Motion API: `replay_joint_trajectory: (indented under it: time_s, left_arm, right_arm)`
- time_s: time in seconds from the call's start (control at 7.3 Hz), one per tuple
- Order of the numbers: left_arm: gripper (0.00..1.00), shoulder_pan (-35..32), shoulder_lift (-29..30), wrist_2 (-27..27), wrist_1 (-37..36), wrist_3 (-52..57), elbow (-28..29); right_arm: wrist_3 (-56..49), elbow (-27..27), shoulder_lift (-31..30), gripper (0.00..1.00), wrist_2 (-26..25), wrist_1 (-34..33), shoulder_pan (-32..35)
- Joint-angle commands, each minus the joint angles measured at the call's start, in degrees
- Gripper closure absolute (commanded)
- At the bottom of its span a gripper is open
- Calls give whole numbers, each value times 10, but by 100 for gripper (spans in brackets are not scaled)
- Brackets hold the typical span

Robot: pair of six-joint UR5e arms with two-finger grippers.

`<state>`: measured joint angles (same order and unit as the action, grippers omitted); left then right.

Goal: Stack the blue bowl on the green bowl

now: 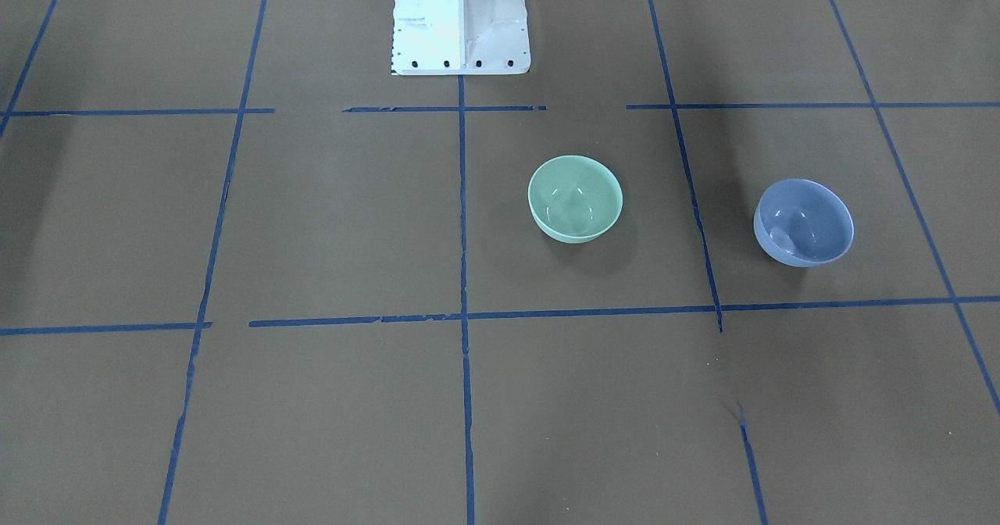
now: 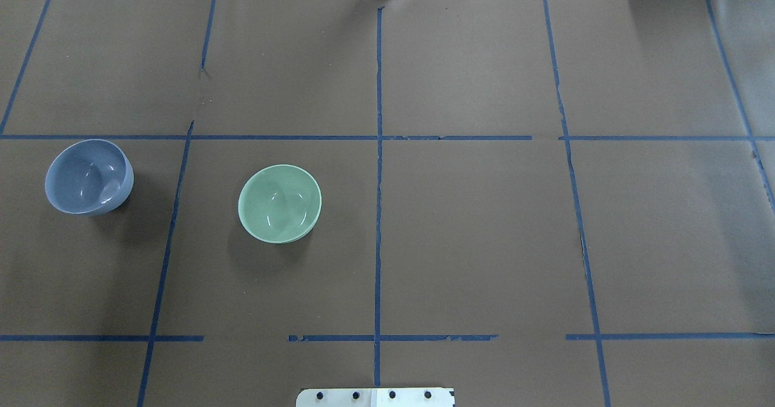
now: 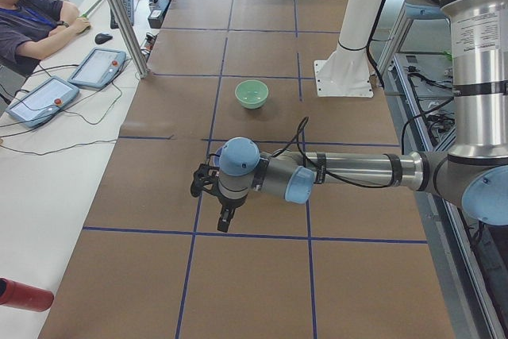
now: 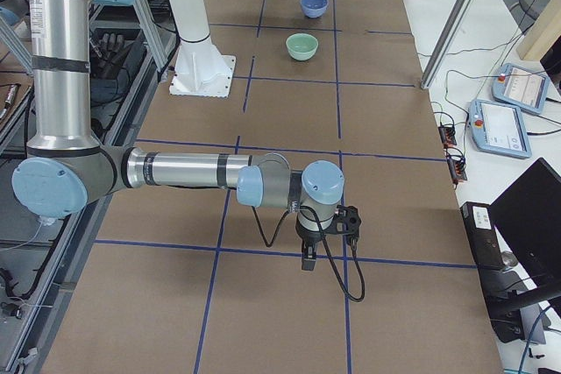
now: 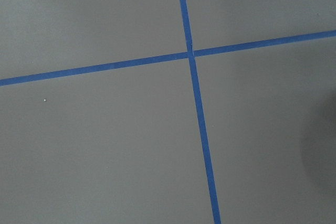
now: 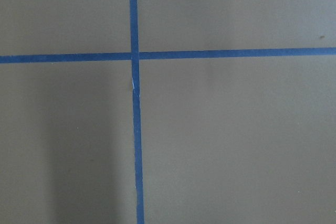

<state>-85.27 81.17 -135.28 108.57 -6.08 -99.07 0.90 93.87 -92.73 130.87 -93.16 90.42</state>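
Fingers on left gripper (image 3: 225,224), right gripper (image 4: 308,258): spread I can't tell; blue bowl (image 2: 89,177), green bowl (image 2: 280,203) wait beyond them, unstacked.

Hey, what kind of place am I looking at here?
Most likely a robotics lab workcell: a robot arm over a table gridded with blue tape, plus teach pendants and an operator at a side desk.

Table (image 2: 484,243) covered in brown paper, blue tape grid (image 2: 378,213) across it. Blue bowl (image 2: 89,177) mouth up, near table's left end, roughly midway between robot-side and far edges. Green bowl (image 2: 280,203) mouth up, same row, nearer centre line, well apart from blue bowl. White base plate (image 2: 375,397) at middle of robot-side edge.
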Motion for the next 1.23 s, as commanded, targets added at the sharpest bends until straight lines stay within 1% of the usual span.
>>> replay_joint_trajectory:
  time_s: [0.0,0.14,0.27,0.41,0.55,0.68,0.82,0.96,1.1]
  left_arm:
    - [0,106,7,21,111,-216,1]
    - [0,153,7,76,155,-308,1]
    - [0,196,8,111,181,-387,3]
    - [0,220,12,130,183,-420,2]
    - [0,246,34,130,182,-455,9]
    - [4,267,40,133,183,-467,15]
    - [15,278,40,146,184,-469,22]
    - [31,281,40,145,184,-468,27]
    - [54,281,40,145,184,-469,33]
  right_arm:
    - [1,0,0,0,0,0,-1]
    - [1,0,0,0,0,0,-1]
    - [0,0,0,0,0,0,-1]
    - [1,0,0,0,0,0,0]
    - [0,0,1,0,0,0,0]
    - [1,0,0,0,0,0,-1]
    - [0,0,0,0,0,0,-1]
    - [0,0,1,0,0,0,-1]
    - [1,0,0,0,0,0,-1]
